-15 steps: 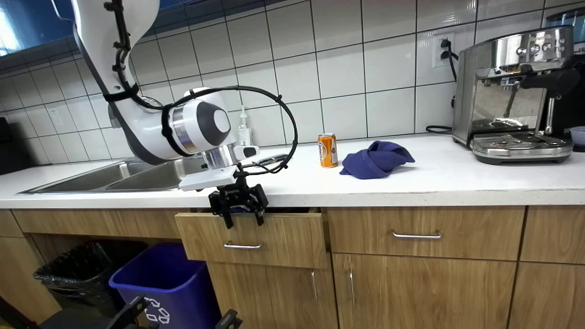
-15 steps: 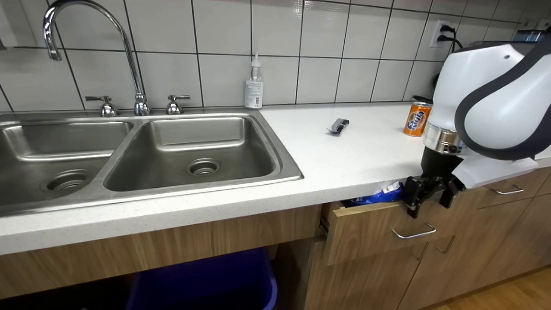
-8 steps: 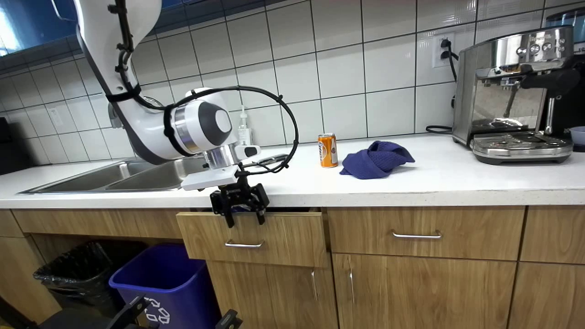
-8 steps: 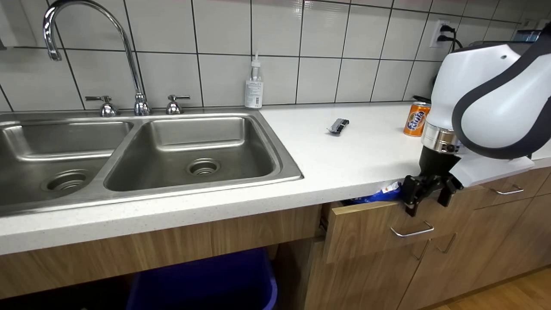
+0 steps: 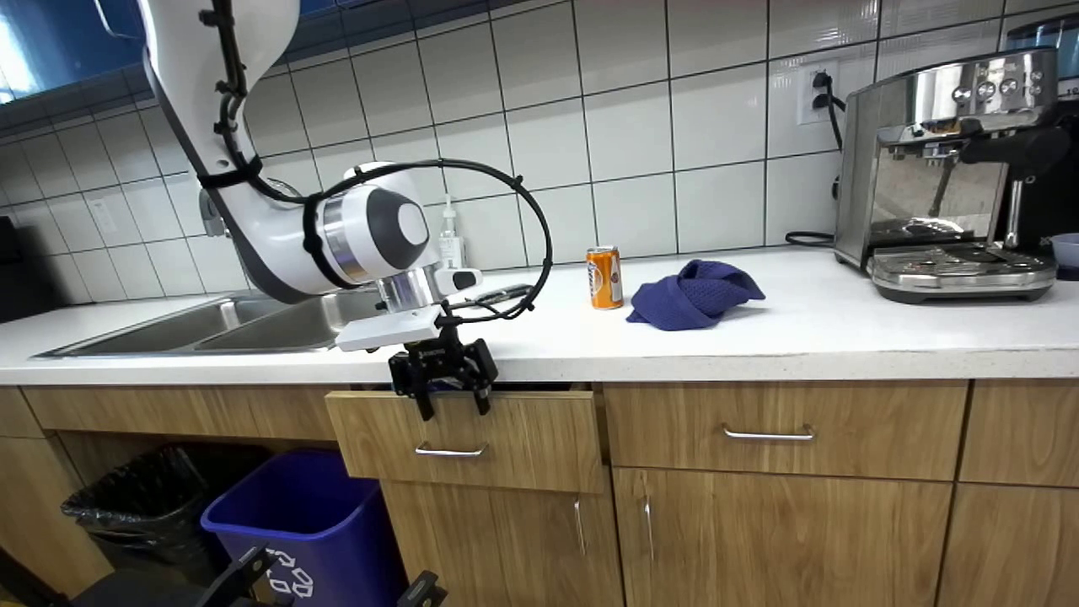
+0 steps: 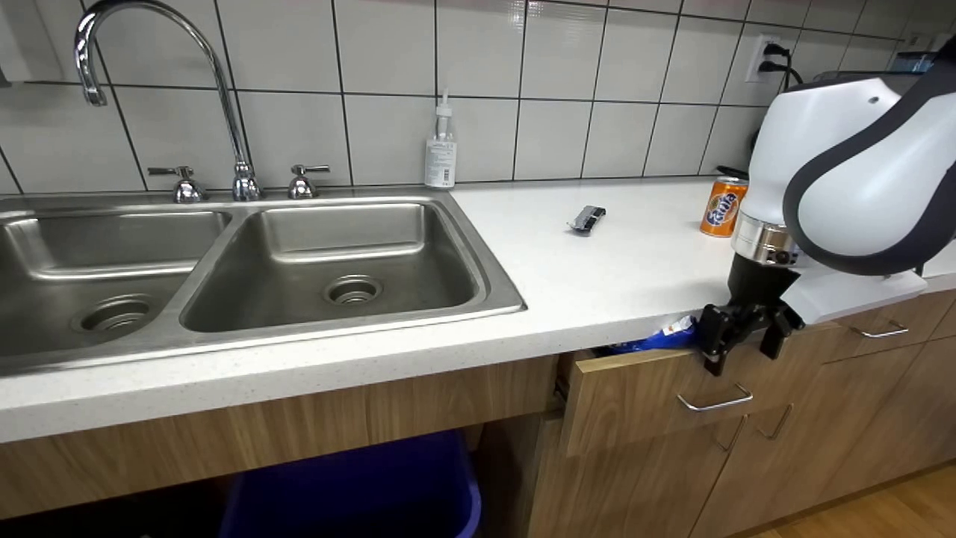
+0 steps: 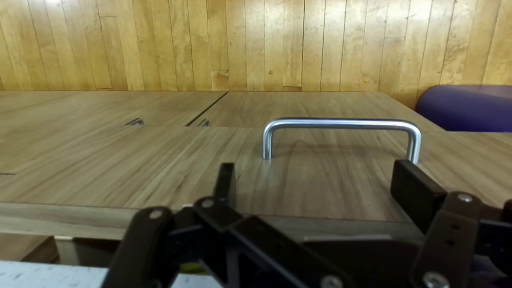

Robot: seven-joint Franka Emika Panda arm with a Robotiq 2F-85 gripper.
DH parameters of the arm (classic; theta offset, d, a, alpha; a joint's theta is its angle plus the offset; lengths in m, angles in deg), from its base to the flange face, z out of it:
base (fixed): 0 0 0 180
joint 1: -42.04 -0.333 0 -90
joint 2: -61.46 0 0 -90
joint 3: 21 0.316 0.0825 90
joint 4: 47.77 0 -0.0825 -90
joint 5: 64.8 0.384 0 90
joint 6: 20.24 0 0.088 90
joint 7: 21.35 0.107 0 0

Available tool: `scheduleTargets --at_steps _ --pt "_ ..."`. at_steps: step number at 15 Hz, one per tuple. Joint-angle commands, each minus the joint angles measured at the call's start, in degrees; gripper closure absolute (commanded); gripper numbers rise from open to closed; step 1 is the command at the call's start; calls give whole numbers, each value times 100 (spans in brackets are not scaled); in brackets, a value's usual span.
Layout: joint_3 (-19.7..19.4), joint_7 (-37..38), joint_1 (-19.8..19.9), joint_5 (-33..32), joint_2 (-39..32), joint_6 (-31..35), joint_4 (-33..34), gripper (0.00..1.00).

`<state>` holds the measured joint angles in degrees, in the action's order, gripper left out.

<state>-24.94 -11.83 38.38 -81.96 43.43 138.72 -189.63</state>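
My gripper [image 5: 454, 410] is open, with nothing between its fingers. It also shows in an exterior view [image 6: 743, 359] and in the wrist view [image 7: 315, 170]. It points down at a partly open wooden drawer [image 5: 539, 443], which also shows in the wrist view [image 7: 160, 176]. The fingers hang in front of the drawer's face, above its metal handle [image 5: 449, 453]. In the wrist view the handle [image 7: 344, 124] lies past the fingertips. I cannot tell whether the fingers touch the face. A blue package [image 6: 653, 341] pokes up inside the drawer beside the gripper. Most of the drawer's inside is hidden.
An orange can [image 5: 604, 278] and a blue cloth [image 5: 695, 295] lie on the white counter [image 5: 826, 337]. A small dark wrapper [image 6: 588, 219] and a soap bottle [image 6: 441, 157] are near the sink [image 6: 500, 295]. A blue bin [image 5: 358, 561] and black-lined bin [image 5: 156, 497] stand below.
From one second to half a second ago, the gripper and the drawer shifted slightly inward together, toward the counter. Since then almost nothing has moved. The gripper stays open.
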Motion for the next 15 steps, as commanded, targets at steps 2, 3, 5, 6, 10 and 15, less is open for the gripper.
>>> scheduleTargets --at_steps 2,3,5,6,10,15 --pt "54 -281 18 283 271 55 -181 0" --pt "67 -297 25 339 293 53 -220 0" --pt "95 -322 26 424 374 80 -304 0" --pt "96 -315 17 439 419 77 -341 0" --pt "114 -275 22 557 657 -43 -524 0" --pt "217 -264 2 758 1139 -148 -845 0"
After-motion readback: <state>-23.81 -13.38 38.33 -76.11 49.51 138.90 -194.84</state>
